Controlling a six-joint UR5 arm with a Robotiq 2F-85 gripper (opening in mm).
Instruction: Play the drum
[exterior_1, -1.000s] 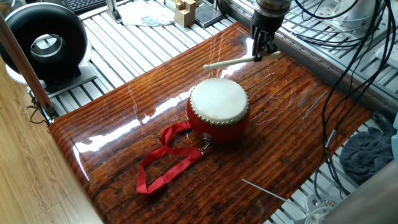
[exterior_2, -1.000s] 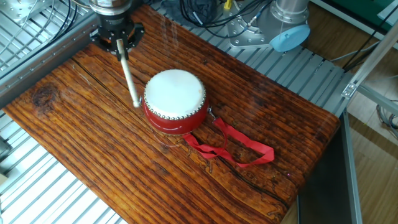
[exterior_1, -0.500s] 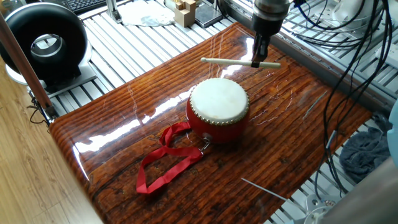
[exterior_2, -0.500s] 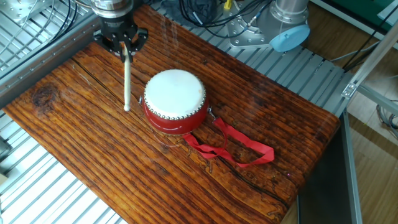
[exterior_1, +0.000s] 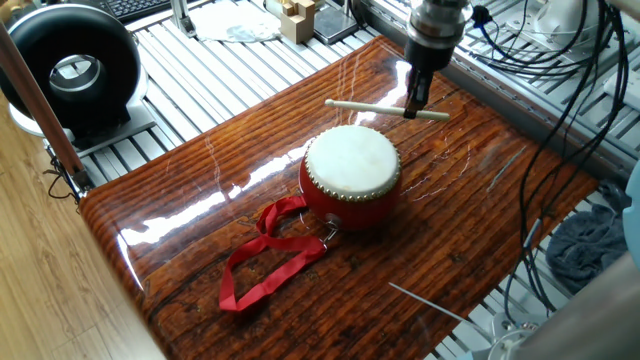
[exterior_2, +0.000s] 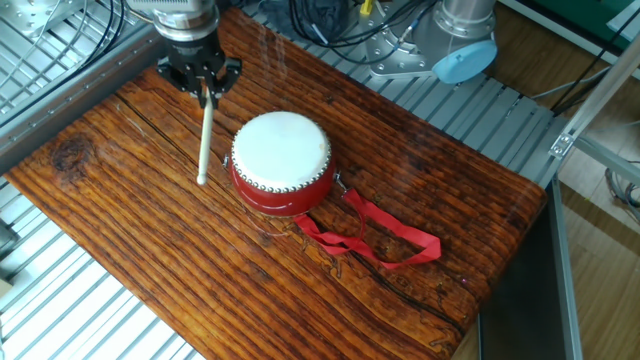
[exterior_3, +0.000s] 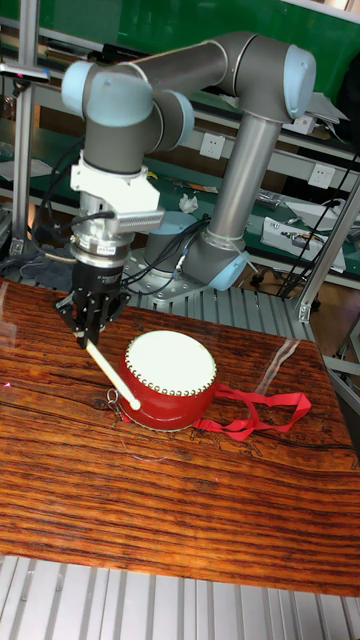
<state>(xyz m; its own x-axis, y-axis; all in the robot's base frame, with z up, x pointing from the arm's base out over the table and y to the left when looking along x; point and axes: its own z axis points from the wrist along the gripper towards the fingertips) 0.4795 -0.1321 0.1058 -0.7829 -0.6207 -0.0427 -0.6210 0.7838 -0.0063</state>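
Pincer (exterior_2: 205, 88) clamped on thin wooden stick (exterior_2: 204, 135), beside the drum (exterior_2: 282, 162).
Drum: red body, cream skin, studded rim, red ribbon strap (exterior_2: 375, 235) trailing; it sits mid-counter (exterior_2: 130, 230) on glossy dark-grained wood, with metal slat framing (exterior_1: 215, 70) around.

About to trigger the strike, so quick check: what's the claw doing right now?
Claw: closed on the thin wooden stick, which is off to the side of the drum, not over the skin.
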